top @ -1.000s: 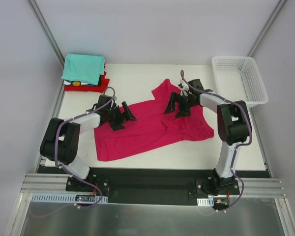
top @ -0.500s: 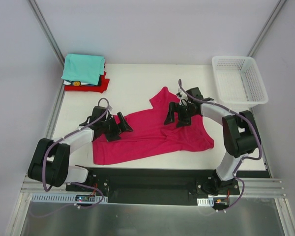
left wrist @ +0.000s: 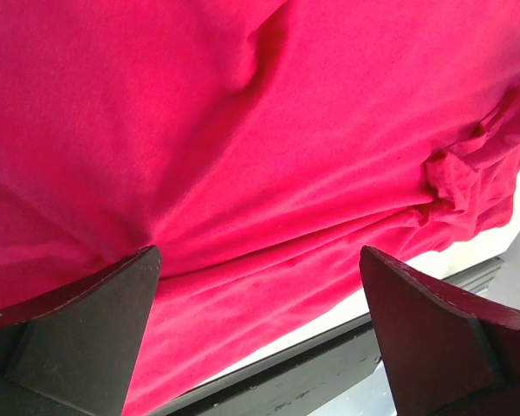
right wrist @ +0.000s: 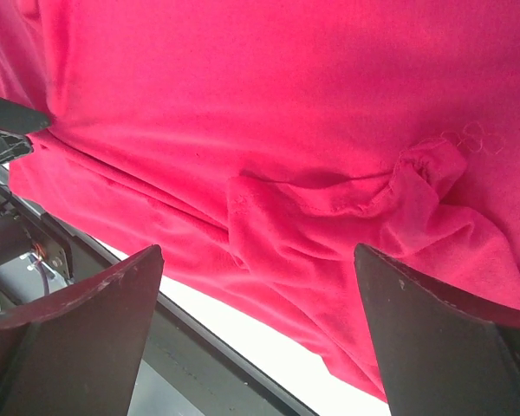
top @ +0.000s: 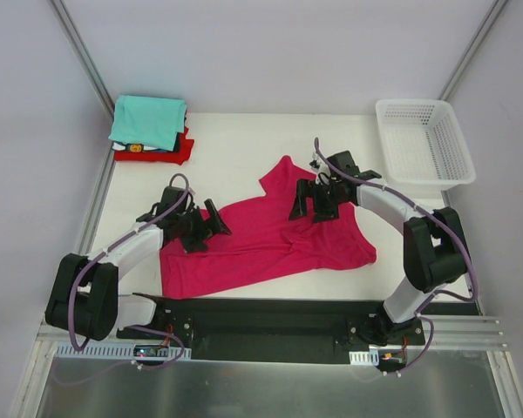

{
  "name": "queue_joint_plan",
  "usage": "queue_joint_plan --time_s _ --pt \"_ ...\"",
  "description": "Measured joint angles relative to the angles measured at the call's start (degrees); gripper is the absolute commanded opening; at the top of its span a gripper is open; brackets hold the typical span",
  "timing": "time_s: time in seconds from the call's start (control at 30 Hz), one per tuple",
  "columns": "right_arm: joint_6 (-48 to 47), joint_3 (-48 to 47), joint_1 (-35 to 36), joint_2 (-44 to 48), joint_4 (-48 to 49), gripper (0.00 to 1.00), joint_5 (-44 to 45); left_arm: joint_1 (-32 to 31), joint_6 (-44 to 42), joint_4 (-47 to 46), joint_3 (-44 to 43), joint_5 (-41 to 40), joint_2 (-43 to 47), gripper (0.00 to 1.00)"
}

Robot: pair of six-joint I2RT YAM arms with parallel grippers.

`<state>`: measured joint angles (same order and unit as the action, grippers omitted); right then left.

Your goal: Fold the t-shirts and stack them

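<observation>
A large magenta-pink t-shirt lies spread and wrinkled on the white table. My left gripper is open, low over the shirt's left part. My right gripper is open, low over its upper right part. In the left wrist view the jaws stand wide apart over pink cloth, with nothing between them. The right wrist view shows the same: open jaws over a bunched fold. A folded stack sits at the far left: teal shirt on top, dark/white shirt and red shirt below.
A white plastic mesh basket stands at the far right corner. The table's front edge and black rail run just beyond the shirt's near hem. Grey walls and metal posts close in the back and sides.
Both grippers have moved toward the near left. The pink shirt has slid the same way, so its near left corner lies closer to the front edge.
</observation>
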<state>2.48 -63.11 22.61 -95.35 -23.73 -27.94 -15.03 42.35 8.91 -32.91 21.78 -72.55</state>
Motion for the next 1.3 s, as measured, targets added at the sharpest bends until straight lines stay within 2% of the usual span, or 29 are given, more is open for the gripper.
queue_joint_plan --time_s 0.17,0.3,0.4,0.5,0.57,0.67,0.87,1.03,1.3 --pt "-0.2 -8.2 -0.5 -2.5 -3.8 0.96 0.2 0.0 -1.8 1.5 -6.0 -0.5 -4.1 0.99" --pt "-1.3 -23.8 -1.7 -11.1 -7.5 0.96 0.2 0.0 -4.5 4.3 -16.1 -2.4 -10.4 0.99" --pt "-3.3 -39.1 -2.6 -20.1 -12.6 0.96 0.7 0.0 -6.1 5.1 -23.6 -3.5 -14.7 0.99" --pt "-5.0 -48.9 -3.3 -27.3 -16.0 0.96 1.2 0.0 -7.1 5.5 -28.2 -4.3 -17.6 0.99" --pt "-5.6 -51.6 -3.7 -30.4 -17.7 1.0 1.1 0.0 -7.4 5.7 -29.1 -4.4 -18.7 0.99" --pt "-6.2 -53.0 -4.8 -34.6 -19.3 0.91 0.8 0.0 -7.7 7.0 -29.3 -4.4 -20.0 0.99" --pt "-6.1 -55.9 -8.6 -42.8 -20.9 0.9 -3.1 0.0 -8.7 9.0 -29.3 -4.3 -20.7 0.99" --pt "-7.5 -59.4 -10.8 -43.9 -21.0 0.89 -4.9 0.0 -9.1 10.7 -29.9 -4.3 -20.7 0.99" --pt "-10.5 -60.0 -10.2 -43.9 -20.8 0.88 -8.9 0.0 -9.2 11.1 -30.1 -4.3 -20.7 0.99"
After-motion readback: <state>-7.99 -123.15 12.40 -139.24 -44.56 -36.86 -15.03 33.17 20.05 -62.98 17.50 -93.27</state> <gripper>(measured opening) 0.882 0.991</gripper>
